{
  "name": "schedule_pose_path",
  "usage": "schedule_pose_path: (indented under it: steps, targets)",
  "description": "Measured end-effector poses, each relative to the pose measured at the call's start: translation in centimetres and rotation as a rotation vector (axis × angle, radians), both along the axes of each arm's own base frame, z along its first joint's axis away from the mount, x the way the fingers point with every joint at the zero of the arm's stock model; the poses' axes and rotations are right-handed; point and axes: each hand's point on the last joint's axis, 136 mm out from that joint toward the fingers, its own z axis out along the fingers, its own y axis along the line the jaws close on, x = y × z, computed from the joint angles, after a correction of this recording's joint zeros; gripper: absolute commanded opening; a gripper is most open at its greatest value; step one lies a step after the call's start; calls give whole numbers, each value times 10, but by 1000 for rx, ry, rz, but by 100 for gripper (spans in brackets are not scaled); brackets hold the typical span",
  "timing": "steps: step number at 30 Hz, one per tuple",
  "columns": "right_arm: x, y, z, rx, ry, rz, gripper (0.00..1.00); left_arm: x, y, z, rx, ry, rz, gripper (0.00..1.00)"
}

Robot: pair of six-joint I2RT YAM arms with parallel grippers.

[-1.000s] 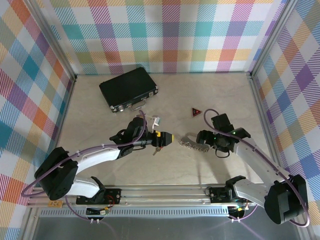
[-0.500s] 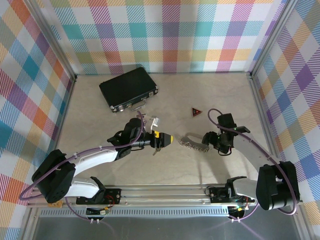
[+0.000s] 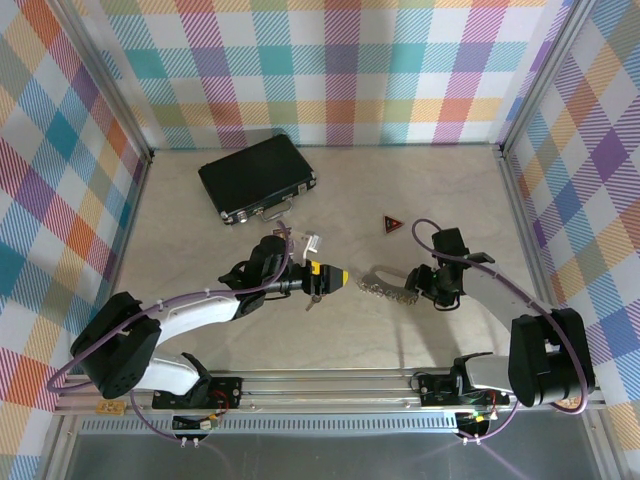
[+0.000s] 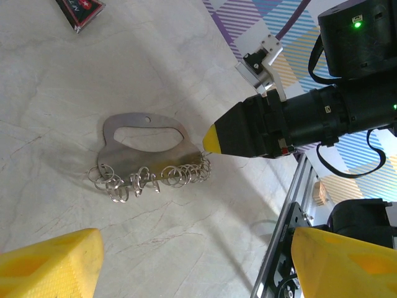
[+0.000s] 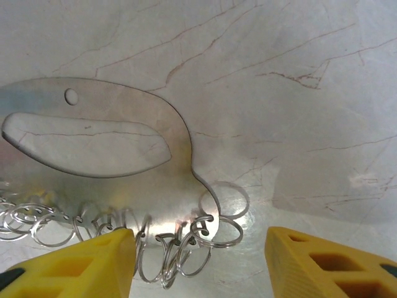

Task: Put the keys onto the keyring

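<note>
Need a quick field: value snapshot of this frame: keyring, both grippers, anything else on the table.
keyring: flat on the table, row of small rings along one edge
right gripper: open, low, straddling the ring-row corner of the keyring
left gripper: open, facing the keyring, apart from it
black case: closed, back left
red triangular piece: on the table beyond the keyring, not touching it

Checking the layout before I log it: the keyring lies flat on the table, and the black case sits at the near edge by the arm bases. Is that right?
Not quite. The keyring does lie flat on the table, but the black case sits at the far side of the table, not at the near edge. The top external view shows it.
</note>
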Motion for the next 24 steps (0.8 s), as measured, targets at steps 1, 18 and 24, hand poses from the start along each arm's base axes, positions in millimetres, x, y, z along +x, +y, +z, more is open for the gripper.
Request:
schedule_pose_path:
  steps: [1, 18, 24]
  targets:
    - [1, 1, 0, 4, -2, 1, 53, 0, 0, 0, -4, 1, 1, 79]
    - [-2, 12, -12, 39, 27, 17, 47, 2, -9, -16, -64, 70, 6, 78]
    - [-9, 29, -13, 39, 40, 65, 45, 2, -9, -14, -87, 74, 9, 78]
